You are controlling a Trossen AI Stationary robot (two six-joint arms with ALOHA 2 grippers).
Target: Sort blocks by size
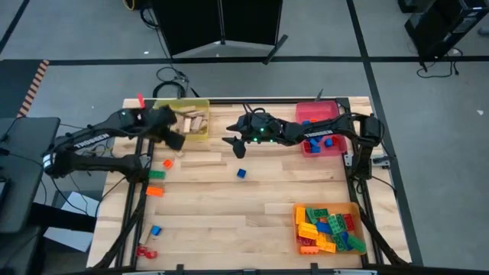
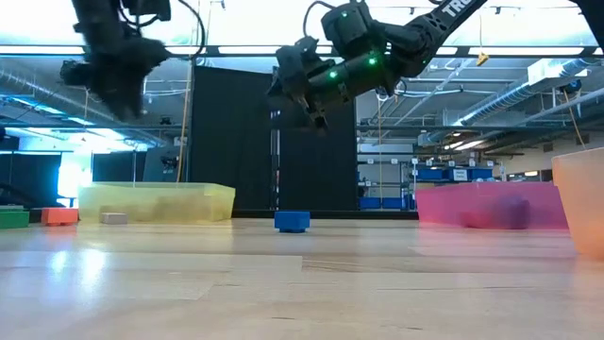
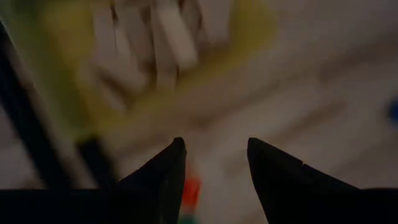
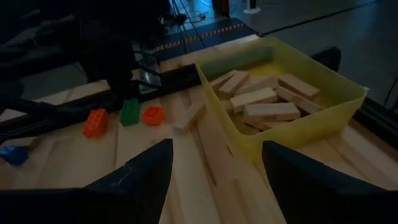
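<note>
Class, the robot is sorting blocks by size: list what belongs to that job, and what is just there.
Belongs to the job: blue brick, orange brick, green brick, wooden blocks, brick pile.
Just there: cables, floor tape.

1. Left arm reaching in from the left edge, left gripper [image 1: 177, 140] raised above the worktop, fingers [image 3: 168, 168] parted, nothing between.
2. Right arm stretched leftward toward centre, right gripper [image 1: 231, 142] raised, fingers [image 4: 146, 171] apart, empty.
</note>
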